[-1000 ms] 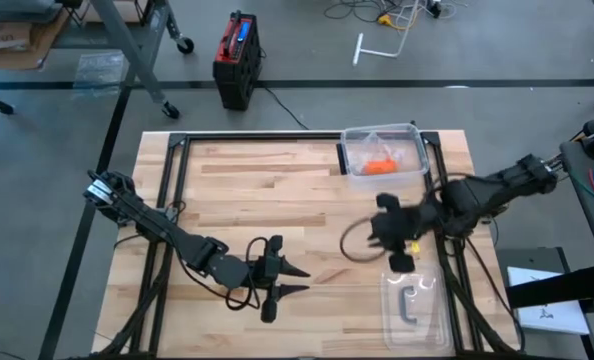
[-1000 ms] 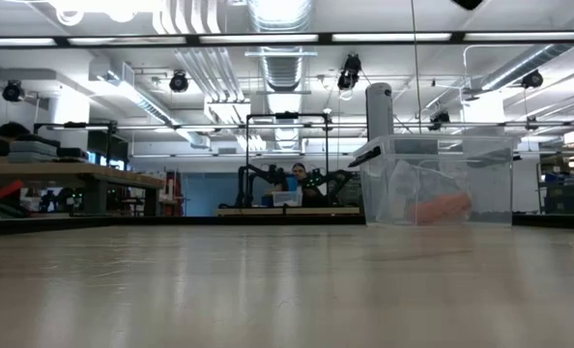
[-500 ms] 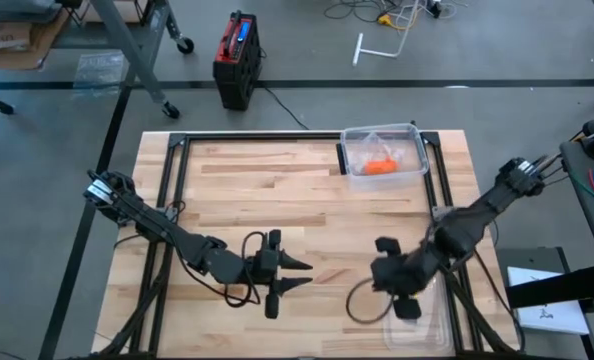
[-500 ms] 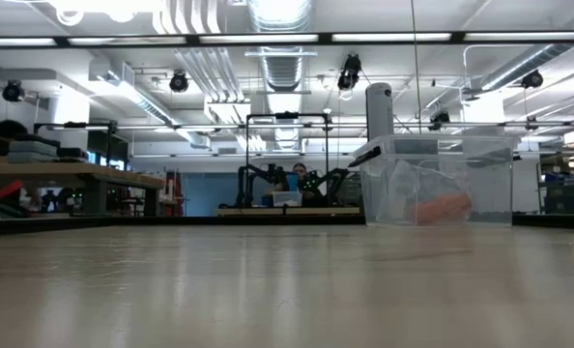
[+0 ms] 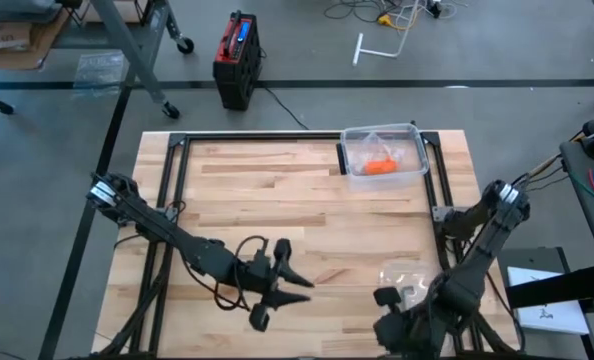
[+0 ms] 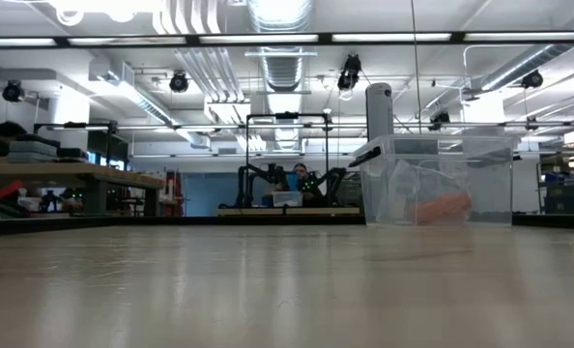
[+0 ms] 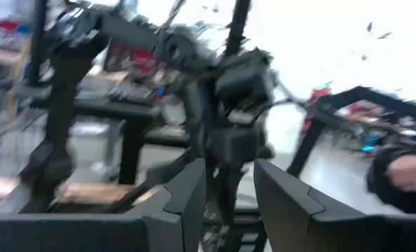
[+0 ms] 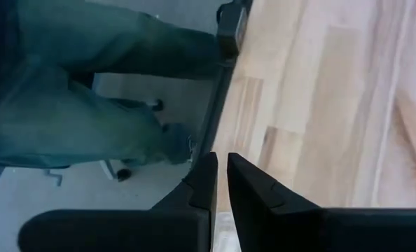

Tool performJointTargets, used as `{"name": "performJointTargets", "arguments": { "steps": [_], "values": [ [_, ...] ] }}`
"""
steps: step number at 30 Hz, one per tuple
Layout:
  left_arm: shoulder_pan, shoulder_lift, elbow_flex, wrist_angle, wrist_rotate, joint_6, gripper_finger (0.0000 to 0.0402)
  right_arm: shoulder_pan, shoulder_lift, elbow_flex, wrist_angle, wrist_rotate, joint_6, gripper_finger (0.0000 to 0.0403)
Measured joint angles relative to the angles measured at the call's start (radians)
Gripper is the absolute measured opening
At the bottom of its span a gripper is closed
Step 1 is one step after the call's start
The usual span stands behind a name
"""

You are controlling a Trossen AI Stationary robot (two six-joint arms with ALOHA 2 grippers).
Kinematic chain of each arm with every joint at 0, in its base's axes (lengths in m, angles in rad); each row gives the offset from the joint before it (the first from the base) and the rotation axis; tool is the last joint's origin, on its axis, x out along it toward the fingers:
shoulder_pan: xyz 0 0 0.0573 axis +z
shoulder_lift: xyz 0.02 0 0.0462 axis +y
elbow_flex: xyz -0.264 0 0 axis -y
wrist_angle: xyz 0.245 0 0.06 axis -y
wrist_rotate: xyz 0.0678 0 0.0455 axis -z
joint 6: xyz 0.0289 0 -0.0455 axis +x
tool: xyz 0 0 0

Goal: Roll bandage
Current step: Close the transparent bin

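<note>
From above I see the bandage (image 5: 380, 166) inside the clear bin (image 5: 352, 166) at the table's far edge. Left gripper (image 5: 289, 285) spread, empty; right gripper (image 8: 219, 183) nearly closed, empty. Its wrist view alone shows a person's jeans (image 8: 89, 84).

You find no legible text, label, brand, number or sign in any view; markings on the white sheet (image 5: 549, 300) at the lower right stay too small to read.

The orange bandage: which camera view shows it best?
The high view: the bandage lies in the clear box at the table's far edge, right of centre. The low view shows it blurred through the box wall. Neither wrist view shows it.
</note>
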Motion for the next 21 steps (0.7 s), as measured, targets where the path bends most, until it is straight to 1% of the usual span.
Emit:
{"name": "performJointTargets", "arguments": {
  "steps": [2, 4, 7, 9, 12, 15, 18, 21],
  "values": [
    [-0.008, 0.049, 0.003, 0.096, 0.051, 0.006, 0.0114, 0.011, 0.032, 0.018, -0.001, 0.0, 0.013, 0.0027],
    [-0.017, 0.095, 0.015, 0.145, 0.073, 0.005, 0.0114, 0.024, 0.059, 0.027, -0.014, -0.004, 0.032, 0.0024],
    [-0.021, 0.15, 0.046, 0.139, 0.074, -0.023, 0.0114, 0.05, 0.079, 0.033, -0.084, 0.028, 0.106, 0.0024],
    [-0.022, 0.178, 0.07, 0.112, 0.072, -0.05, 0.0114, 0.07, 0.088, 0.034, -0.172, 0.055, 0.177, 0.003],
    [-0.021, 0.198, 0.114, 0.035, 0.071, -0.067, 0.0114, 0.095, 0.116, 0.033, -0.327, 0.07, 0.29, 0.0049],
    [-0.021, 0.205, 0.159, -0.098, 0.071, -0.067, 0.0114, 0.107, 0.148, 0.023, -0.423, 0.07, 0.399, 0.0077],
    [-0.021, 0.208, 0.202, -0.24, 0.07, -0.073, 0.0114, 0.109, 0.202, -0.001, -0.428, 0.051, 0.406, 0.0111],
    [-0.021, 0.208, 0.236, -0.316, 0.069, -0.073, 0.0114, 0.105, 0.262, -0.017, -0.425, 0.035, 0.383, 0.0142]
  ]
}}
